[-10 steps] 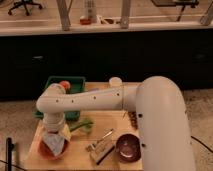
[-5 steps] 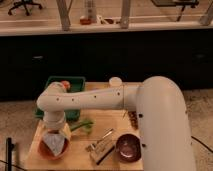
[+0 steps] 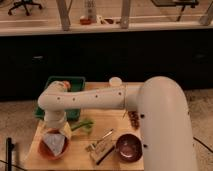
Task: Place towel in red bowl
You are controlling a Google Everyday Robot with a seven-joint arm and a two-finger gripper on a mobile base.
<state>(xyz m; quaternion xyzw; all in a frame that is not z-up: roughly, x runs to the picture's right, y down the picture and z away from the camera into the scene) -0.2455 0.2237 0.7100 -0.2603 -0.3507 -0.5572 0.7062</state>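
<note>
A red bowl (image 3: 46, 151) sits at the front left of the wooden table (image 3: 80, 155). A grey-white towel (image 3: 54, 142) lies in it. My gripper (image 3: 54, 131) hangs straight down from the white arm (image 3: 85, 98) right above the towel and bowl, its tips hidden behind the wrist and towel.
A green tray (image 3: 70, 85) with an orange object (image 3: 65, 84) stands at the back left. A green item (image 3: 82, 124) lies mid-table. A dark bowl (image 3: 128, 146) and a utensil bundle (image 3: 101, 146) sit at the front right. A white cup (image 3: 115, 81) stands at the back.
</note>
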